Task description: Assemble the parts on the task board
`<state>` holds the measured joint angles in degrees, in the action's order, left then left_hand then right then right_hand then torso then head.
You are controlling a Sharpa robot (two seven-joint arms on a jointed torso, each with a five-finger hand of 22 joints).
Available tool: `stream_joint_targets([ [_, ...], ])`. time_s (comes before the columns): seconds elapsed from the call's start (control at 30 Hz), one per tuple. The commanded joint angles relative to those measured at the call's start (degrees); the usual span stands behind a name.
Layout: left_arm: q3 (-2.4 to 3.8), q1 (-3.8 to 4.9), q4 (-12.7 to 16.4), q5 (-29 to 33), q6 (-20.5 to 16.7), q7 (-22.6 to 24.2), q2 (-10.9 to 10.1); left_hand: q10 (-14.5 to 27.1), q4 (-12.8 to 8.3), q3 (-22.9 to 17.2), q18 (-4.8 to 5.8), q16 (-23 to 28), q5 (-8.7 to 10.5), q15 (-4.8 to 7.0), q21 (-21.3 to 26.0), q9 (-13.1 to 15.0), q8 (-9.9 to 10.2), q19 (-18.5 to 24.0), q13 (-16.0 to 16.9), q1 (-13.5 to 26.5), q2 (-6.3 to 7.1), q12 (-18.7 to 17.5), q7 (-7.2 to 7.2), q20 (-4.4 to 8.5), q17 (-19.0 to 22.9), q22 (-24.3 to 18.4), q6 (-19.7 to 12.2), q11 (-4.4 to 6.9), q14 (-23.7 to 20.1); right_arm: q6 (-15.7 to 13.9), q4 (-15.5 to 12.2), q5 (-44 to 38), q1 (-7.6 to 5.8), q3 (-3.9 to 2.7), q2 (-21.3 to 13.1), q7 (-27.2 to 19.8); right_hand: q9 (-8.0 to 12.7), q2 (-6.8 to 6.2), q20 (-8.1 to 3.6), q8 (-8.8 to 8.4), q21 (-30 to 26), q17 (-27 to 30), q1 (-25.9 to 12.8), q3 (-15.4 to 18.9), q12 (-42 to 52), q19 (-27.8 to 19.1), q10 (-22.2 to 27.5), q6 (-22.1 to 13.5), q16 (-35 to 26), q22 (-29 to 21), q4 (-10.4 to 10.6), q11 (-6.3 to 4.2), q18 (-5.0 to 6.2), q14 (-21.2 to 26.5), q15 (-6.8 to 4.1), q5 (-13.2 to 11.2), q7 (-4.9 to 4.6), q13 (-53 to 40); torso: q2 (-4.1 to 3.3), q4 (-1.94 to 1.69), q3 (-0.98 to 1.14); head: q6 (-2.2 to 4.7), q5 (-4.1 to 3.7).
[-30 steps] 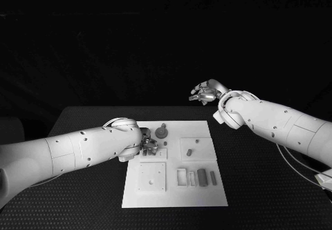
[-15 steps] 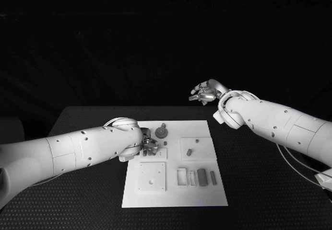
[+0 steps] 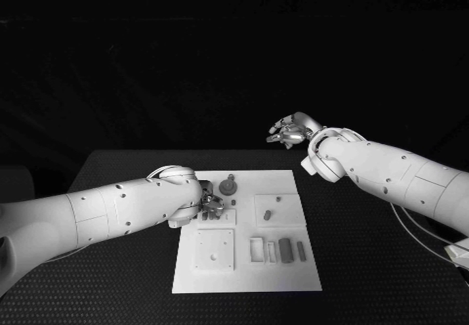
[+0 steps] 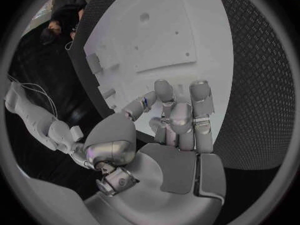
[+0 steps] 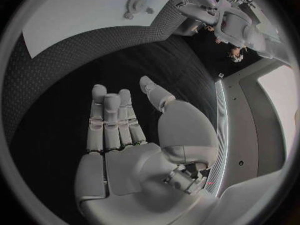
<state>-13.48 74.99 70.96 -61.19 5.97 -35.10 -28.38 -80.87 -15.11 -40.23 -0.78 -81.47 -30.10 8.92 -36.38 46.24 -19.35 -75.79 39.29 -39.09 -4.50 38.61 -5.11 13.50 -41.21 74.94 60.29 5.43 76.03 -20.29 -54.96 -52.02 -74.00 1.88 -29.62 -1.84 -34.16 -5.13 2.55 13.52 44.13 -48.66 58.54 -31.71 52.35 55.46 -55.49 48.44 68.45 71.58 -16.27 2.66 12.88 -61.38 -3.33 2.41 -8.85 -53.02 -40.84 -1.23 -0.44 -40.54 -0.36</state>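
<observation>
Where black mesh table surrounds it — flat white rectangular task board.

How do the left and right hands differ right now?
The left hand is low over the task board, fingers curled in among its parts; the right hand is raised beyond the table's far edge. The right hand's fingers are partly bent and hold nothing. Both are silver, on white arms.

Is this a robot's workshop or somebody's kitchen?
Probably a robot test bench or lab, not a kitchen. A black textured table holds only a white flat task board with small grey parts, and two white arms with silver hands, left hand and right hand, work over it.
</observation>
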Motion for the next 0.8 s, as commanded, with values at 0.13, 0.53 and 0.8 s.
stream_joint_targets([
  [0.13, -0.17, -0.31, -0.18, -0.26, 1.52, 0.51, 0.61, 0.03, 0.40, -0.78, -0.83, -0.48, 0.14, 2.93, -0.26, -0.07, -0.33, -1.87, 0.09, -1.02, -0.67, 0.40, 5.00, 1.52, 0.22, 1.09, 10.06, 0.53, -2.70, 0.80, -0.03, -0.51, 0.02, -0.03, 0.02, -0.08, -0.08, 0.16, 0.35, -0.31, -0.34, -0.05, 0.24, 0.35, 0.19, 0.04, 0.29, -0.11, -0.38, 0.01, -0.12, 0.25, 1.10, 0.42, 0.12, 0.30, -0.45, 0.08, 0.00, -0.04, -0.06, 0.02, -0.06],
  [0.53, -0.15, -0.28, -1.07, -0.29, 4.22, 0.31, 1.73, -0.07, 0.46, -0.76, -0.72, -0.67, -0.69, 2.89, -0.33, -0.01, -0.55, -1.99, 0.17, -1.32, -0.91, 0.57, 5.06, 1.37, 0.48, 1.10, 10.26, 0.56, -2.57, 1.08, 0.02, -0.58, 0.02, -0.02, 0.09, -0.02, -0.10, 0.16, 0.40, -0.30, -0.37, -0.07, 0.24, 0.37, 0.22, 0.00, 0.30, -0.09, -0.40, 0.02, -0.12, 0.25, 1.12, 0.46, 0.12, 0.30, -0.45, 0.15, -0.01, 0.00, -0.01, -0.06, -0.19],
  [0.8, -0.15, -0.27, -1.28, -0.84, 4.84, 0.51, 2.10, -0.22, 0.19, -0.64, -0.70, -0.98, -2.25, 2.94, -0.50, 0.10, -0.92, -2.19, 0.39, -1.37, -1.05, 0.96, 5.18, 1.29, 0.74, 1.14, 10.53, 0.66, -2.37, 1.20, -0.01, -0.68, 0.02, -0.02, 0.04, 0.07, -0.11, 0.16, 0.42, -0.30, -0.38, -0.08, 0.23, 0.38, 0.25, -0.02, 0.31, -0.09, -0.41, 0.03, -0.12, 0.25, 1.13, 0.48, 0.12, 0.30, -0.45, 0.19, 0.03, -0.05, 0.01, -0.15, -0.21],
])
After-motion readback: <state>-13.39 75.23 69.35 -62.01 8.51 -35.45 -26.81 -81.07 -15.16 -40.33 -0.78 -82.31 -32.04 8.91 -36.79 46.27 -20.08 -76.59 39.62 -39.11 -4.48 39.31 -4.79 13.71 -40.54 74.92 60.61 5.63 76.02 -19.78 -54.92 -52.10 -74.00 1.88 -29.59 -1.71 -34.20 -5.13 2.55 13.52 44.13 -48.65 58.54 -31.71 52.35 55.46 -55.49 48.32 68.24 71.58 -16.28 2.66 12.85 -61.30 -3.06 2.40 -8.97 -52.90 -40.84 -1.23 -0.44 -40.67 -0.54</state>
